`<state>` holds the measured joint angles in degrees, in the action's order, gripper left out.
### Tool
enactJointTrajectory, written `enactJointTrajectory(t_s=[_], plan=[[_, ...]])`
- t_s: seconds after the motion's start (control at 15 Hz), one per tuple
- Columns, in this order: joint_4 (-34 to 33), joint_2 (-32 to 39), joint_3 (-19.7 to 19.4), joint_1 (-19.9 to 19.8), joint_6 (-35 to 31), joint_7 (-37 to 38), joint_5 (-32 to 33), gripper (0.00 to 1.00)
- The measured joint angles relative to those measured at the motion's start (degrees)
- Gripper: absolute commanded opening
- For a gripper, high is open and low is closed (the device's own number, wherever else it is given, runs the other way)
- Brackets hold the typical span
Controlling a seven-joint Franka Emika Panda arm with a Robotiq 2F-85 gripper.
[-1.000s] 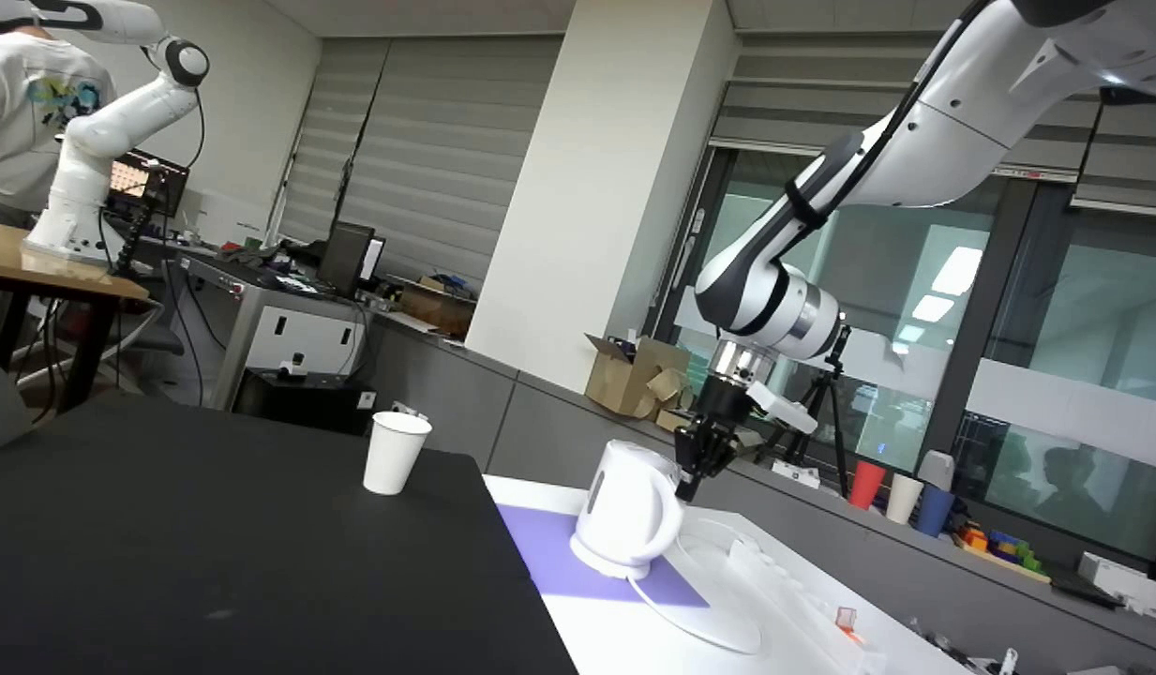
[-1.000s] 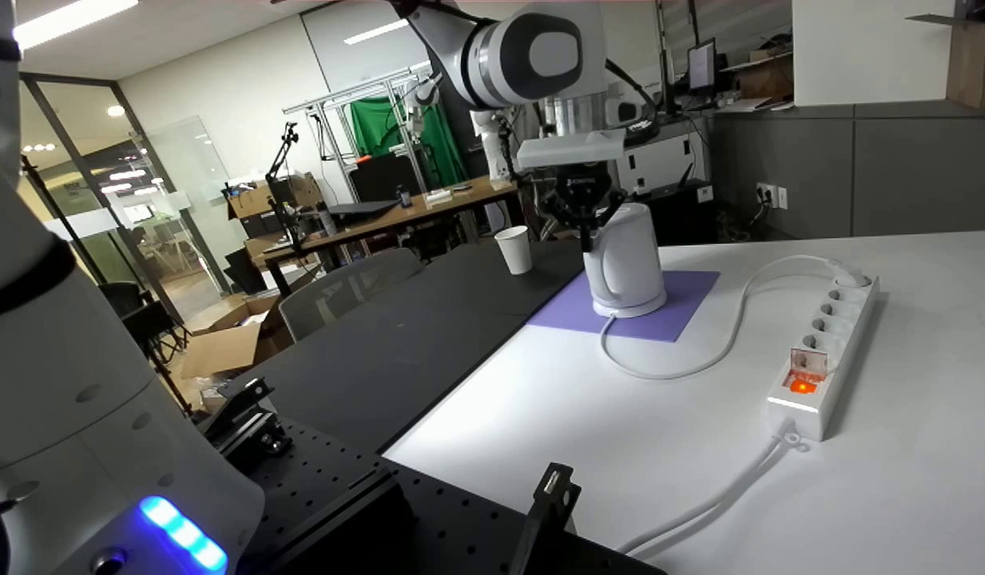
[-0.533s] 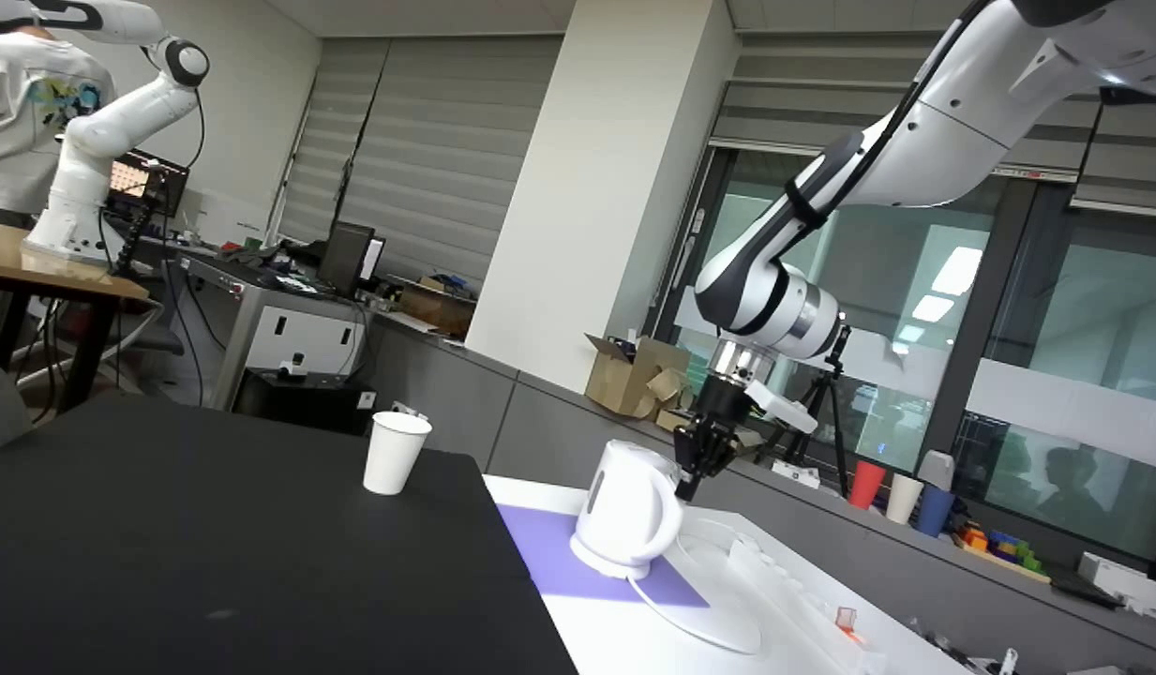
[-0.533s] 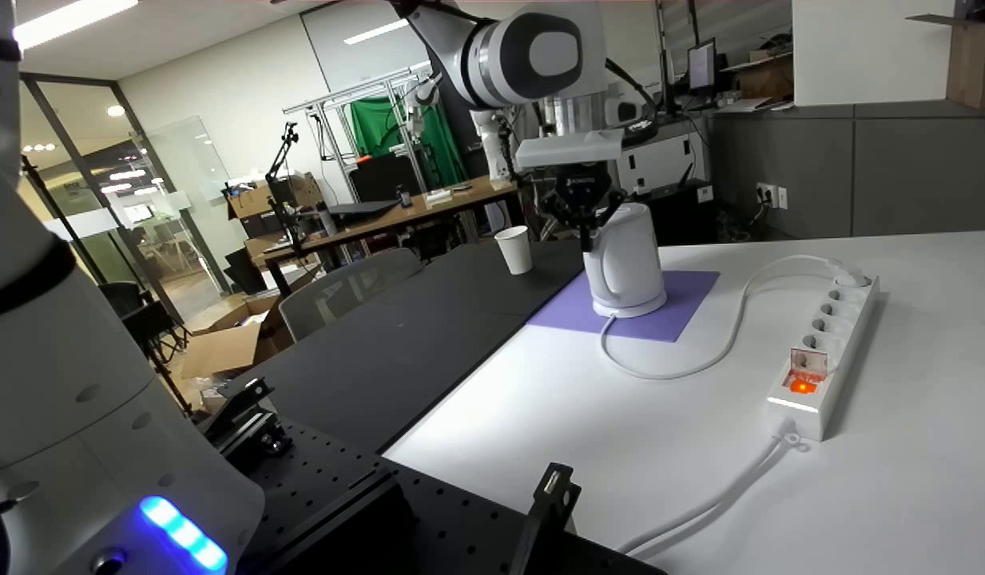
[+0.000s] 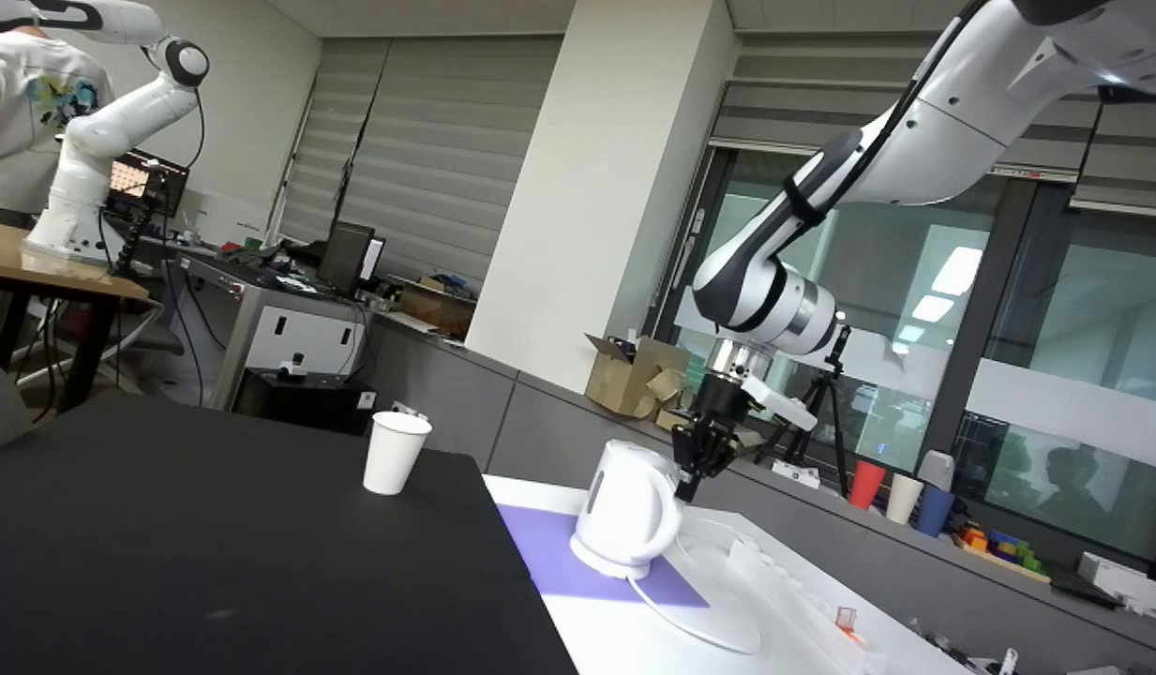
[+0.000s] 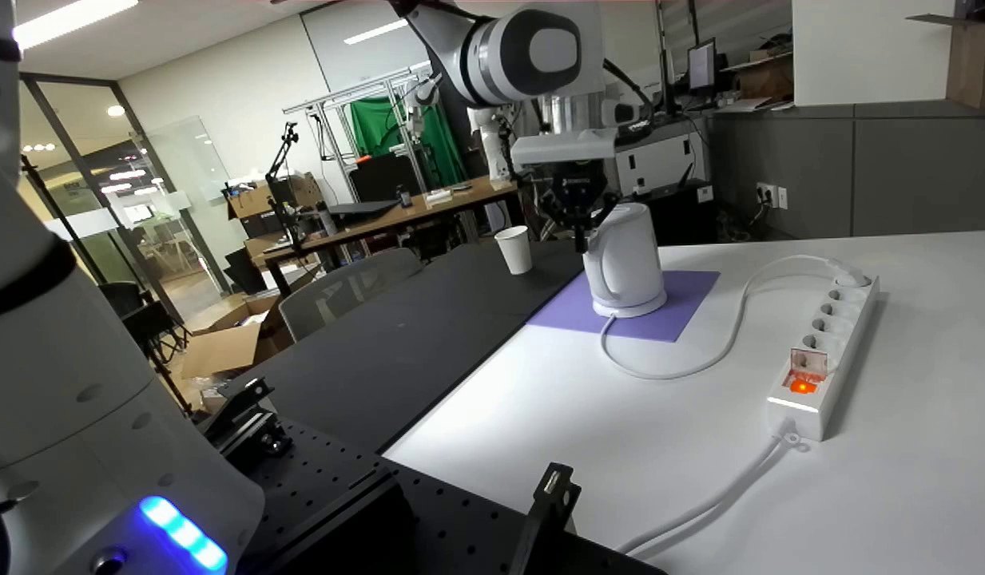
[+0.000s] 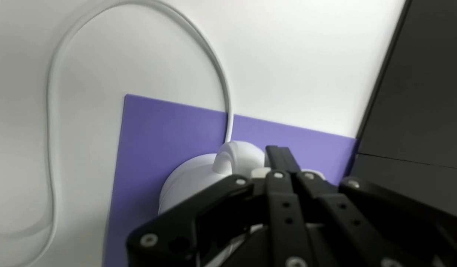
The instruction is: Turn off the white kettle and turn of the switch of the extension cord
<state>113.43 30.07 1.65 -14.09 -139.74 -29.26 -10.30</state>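
Observation:
The white kettle [image 5: 615, 516] stands upright on a purple mat, with its loop handle; it also shows in an exterior view [image 6: 629, 263]. In the wrist view its handle [image 7: 247, 157] is partly hidden by the fingers. My gripper [image 6: 580, 242] is shut, its fingertips together and empty beside the kettle's upper handle; contact cannot be told. In the wrist view the shut fingertips [image 7: 282, 151] lie just right of the handle. The white extension cord [image 6: 829, 343] lies on the white table, its switch [image 6: 802, 386] lit orange under a raised clear cover.
The purple mat [image 6: 697, 291] lies under the kettle. A white cable [image 6: 732, 339] loops between kettle base and strip. A white paper cup [image 6: 514, 250] stands on the black table [image 6: 396, 343] beyond the mat. A black perforated plate [image 6: 444, 519] with brackets sits by the robot base.
My gripper has shifted very slightly away from the kettle, to the left in an exterior view. The kettle and extension cord have not moved, and the switch light stays lit.

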Motion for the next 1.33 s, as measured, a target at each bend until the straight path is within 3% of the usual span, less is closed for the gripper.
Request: enactJointTrajectory(t_s=[0.27, 1.33], plan=[[-0.6, -0.3, -0.1, 0.3, 2.3, 1.2, 0.7, 0.00], [-0.7, -0.3, 0.0, 0.1, -1.7, 1.2, 0.4, 0.00]])
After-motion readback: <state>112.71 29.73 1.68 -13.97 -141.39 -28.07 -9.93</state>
